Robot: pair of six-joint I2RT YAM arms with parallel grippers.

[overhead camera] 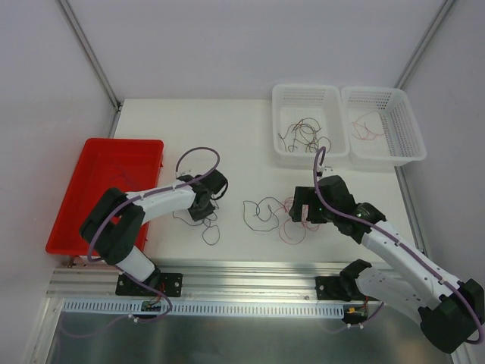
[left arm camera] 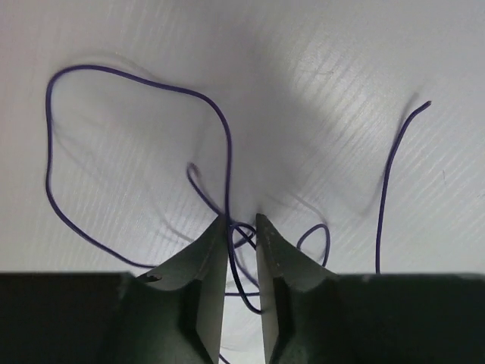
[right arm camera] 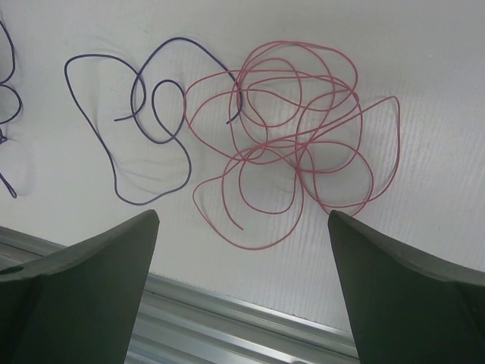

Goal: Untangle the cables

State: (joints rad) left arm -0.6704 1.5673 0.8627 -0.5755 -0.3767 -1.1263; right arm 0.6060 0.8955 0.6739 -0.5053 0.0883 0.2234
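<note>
Nearest to the arm bases, the left gripper (left arm camera: 241,221) sits low over a purple cable (left arm camera: 228,171) on the white tabletop (overhead camera: 242,136). Its jaws stand close together with a narrow gap, and a knot of that cable's strands runs through it; whether they pinch it I cannot tell. Just beside it to the right, the right gripper (right arm camera: 242,214) hangs spread wide and empty above a second purple cable (right arm camera: 179,40) and a pink-red tangle (right arm camera: 295,136), whose edges overlap where one purple end crosses the pink loops. These cables look hair-thin and almost weightless. They are probably limp but springy enough to keep their curls, so they would likely slip from a loose pinch and drag their neighbours along. A sound hold seems to be a single strand or a free end lying flat and apart from any crossing, such as the pink end on the near side of the tangle. Pulling at a crossing would probably tighten it. Farther left lies a red tray (overhead camera: 106,144). At the far edge, a white basket (overhead camera: 284,98) holds dark cables (overhead camera: 303,136), and a second white basket (overhead camera: 402,114) beside it holds pink-red strands (overhead camera: 367,125).
</note>
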